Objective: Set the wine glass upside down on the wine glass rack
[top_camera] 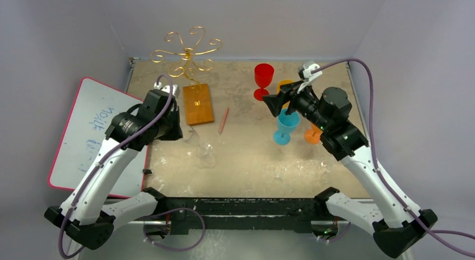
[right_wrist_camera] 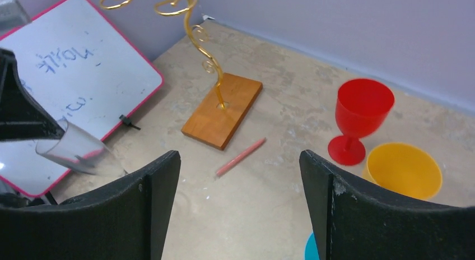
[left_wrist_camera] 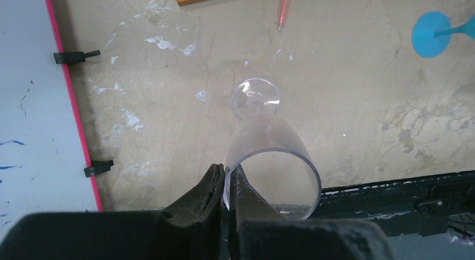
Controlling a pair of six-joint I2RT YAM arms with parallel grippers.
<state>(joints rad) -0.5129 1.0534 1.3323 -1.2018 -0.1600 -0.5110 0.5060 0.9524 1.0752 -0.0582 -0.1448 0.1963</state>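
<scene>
- Pinches the rim of the wine glass (left_wrist_camera: 271,159) between the left fingers (left_wrist_camera: 208,188) at the lower centre of the left wrist view, clenched tight with the thin wall caught between them.
- Turns the open mouth of the bowl toward that camera, with stem and round foot pointing away toward mid-frame; tilted, not upright.
- Looks clear and colourless: a tall, nearly straight-sided bowl, a short stem, bright glints on the foot.
- In the top view, lies left of centre, below and slightly right of the orange-brown wooden base of the rack (top_camera: 198,103); cannot tell whether the foot touches the surface (top_camera: 252,159).
- Stays well apart from the rack's gold wire scrolls, up at the upper left-centre of that view.
- Spreads the right fingers (right_wrist_camera: 159,207) wide, released, right of centre in the top view, over a blue glass (top_camera: 285,125) and just below a red goblet (top_camera: 263,78).
- Leaves a pink pencil (top_camera: 224,120) lying just right of the wooden base.
</scene>
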